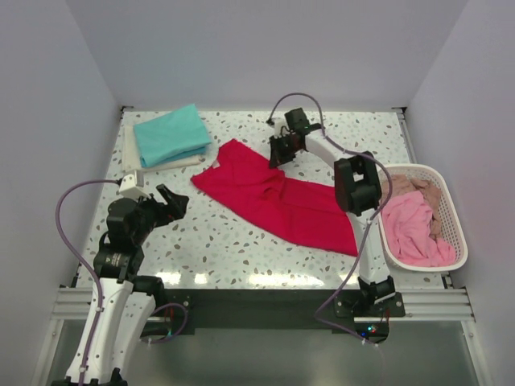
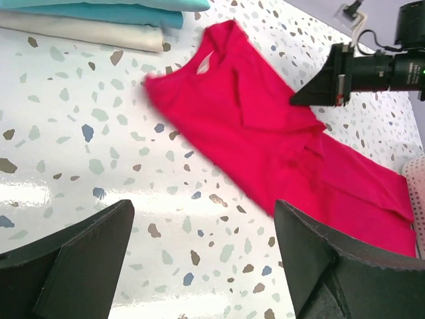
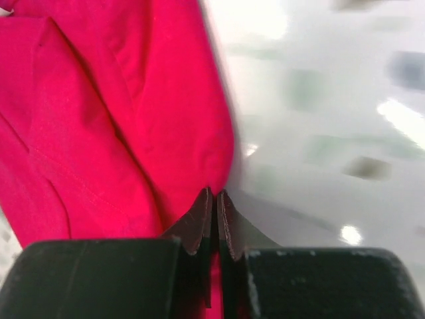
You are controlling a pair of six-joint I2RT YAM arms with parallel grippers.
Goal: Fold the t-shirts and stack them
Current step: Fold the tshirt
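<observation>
A crimson-red t-shirt (image 1: 273, 197) (image 2: 265, 133) (image 3: 119, 119) lies spread and rumpled across the middle of the table. My right gripper (image 1: 276, 157) (image 2: 297, 100) (image 3: 215, 193) is at the shirt's far edge, shut on a pinch of the red fabric. A folded teal t-shirt (image 1: 170, 134) (image 2: 113, 12) rests on a cream one (image 1: 175, 163) (image 2: 80, 30) at the back left. Pink t-shirts (image 1: 410, 229) fill the basket on the right. Over bare table left of the red shirt, my left gripper (image 1: 173, 201) (image 2: 204, 209) stands open and holds nothing.
The white mesh laundry basket (image 1: 455, 217) stands at the table's right edge. Grey walls close in on the left, back and right. The table top (image 1: 225, 241) is speckled terrazzo.
</observation>
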